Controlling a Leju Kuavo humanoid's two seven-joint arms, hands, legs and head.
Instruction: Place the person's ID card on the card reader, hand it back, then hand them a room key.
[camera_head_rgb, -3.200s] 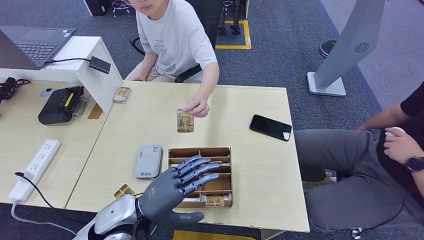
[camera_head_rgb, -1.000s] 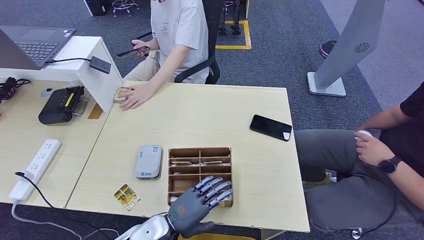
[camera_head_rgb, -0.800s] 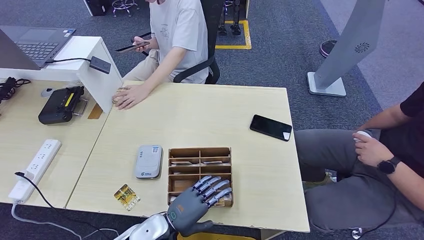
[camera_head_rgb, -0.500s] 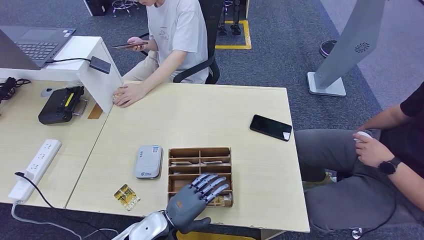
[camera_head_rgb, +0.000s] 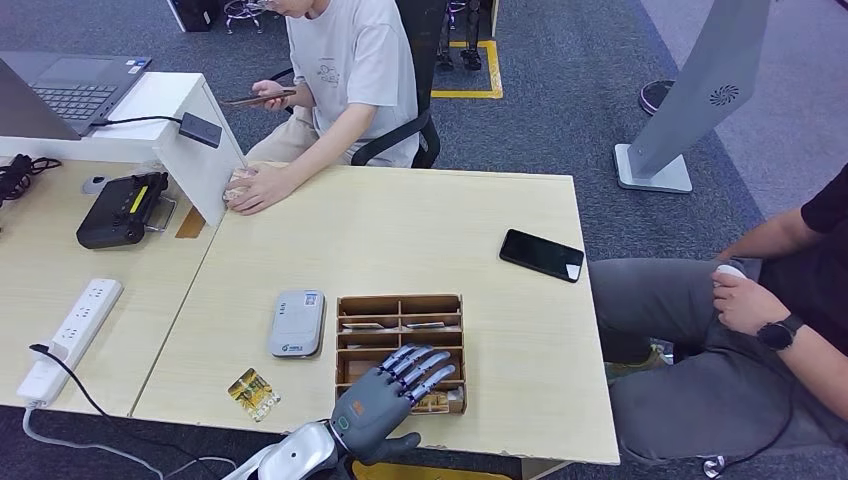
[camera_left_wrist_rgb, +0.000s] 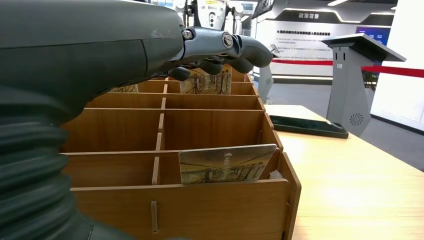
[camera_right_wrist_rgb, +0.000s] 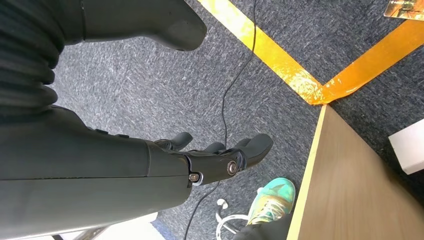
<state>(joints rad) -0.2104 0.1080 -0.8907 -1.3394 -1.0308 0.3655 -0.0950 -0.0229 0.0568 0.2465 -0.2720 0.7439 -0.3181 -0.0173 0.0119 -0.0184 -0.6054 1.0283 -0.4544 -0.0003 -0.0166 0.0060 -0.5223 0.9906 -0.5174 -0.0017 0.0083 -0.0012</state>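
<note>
Status, ref. wooden organizer (camera_head_rgb: 400, 303): left hand (camera_head_rgb: 385, 400) hovers over its near rows, fingers apart, holding nothing. Room key card (camera_left_wrist_rgb: 226, 164) stands in near-right compartment, not yet gripped. Judged: ID steps look done; person's hand (camera_head_rgb: 262, 188) covers a card at far-left table corner, well beyond card reader (camera_head_rgb: 297, 322), which sits just left of organizer. Left: pick key, hand over. Right hand (camera_right_wrist_rgb: 210, 155) hangs by the floor, fingers loosely apart, empty. Clearance: near table edge (camera_head_rgb: 480, 455) close in front of organizer; open tabletop beyond; phone (camera_head_rgb: 541, 255) far-right.
</note>
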